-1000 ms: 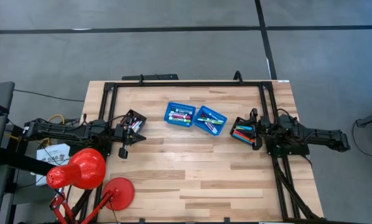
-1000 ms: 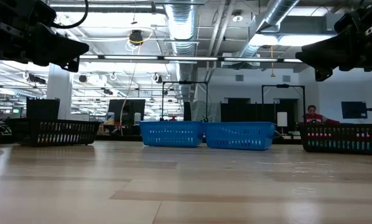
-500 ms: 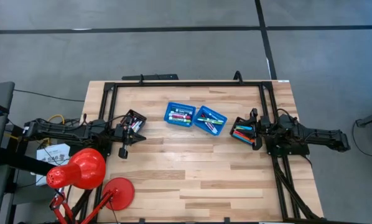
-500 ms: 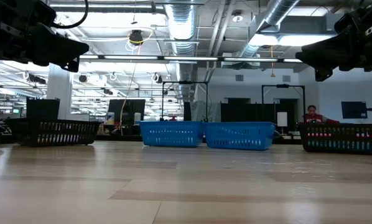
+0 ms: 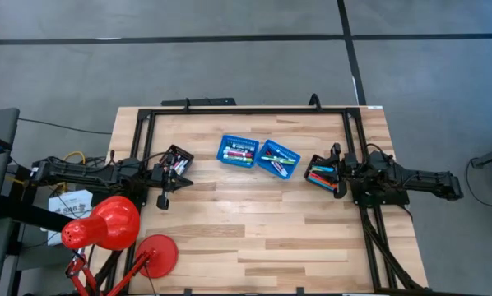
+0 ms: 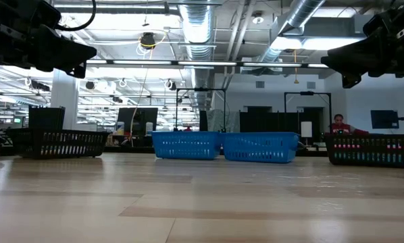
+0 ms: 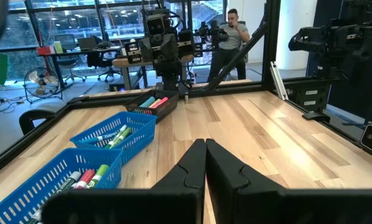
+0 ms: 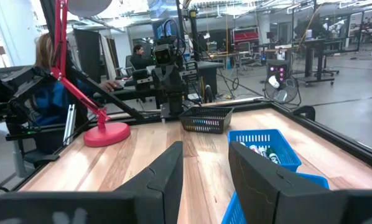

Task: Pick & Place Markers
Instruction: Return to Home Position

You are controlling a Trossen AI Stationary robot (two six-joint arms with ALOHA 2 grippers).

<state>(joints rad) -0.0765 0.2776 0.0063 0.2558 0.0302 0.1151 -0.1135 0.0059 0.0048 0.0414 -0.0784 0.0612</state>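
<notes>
Markers in blue baskets and black trays; left gripper narrow, right gripper part open, both empty.

Two arms built of dark, matte links. The left arm is a line of black, boxy housings, with a yellow cable showing at its base end. The right arm has the same black housings, thickest at the joints. The left gripper carries two black moulded fingers with stepped, angular inner edges. The right gripper has matching fingers, broad at the root and blunt-tipped. In the low view a black cable curves off the left wrist.
</notes>
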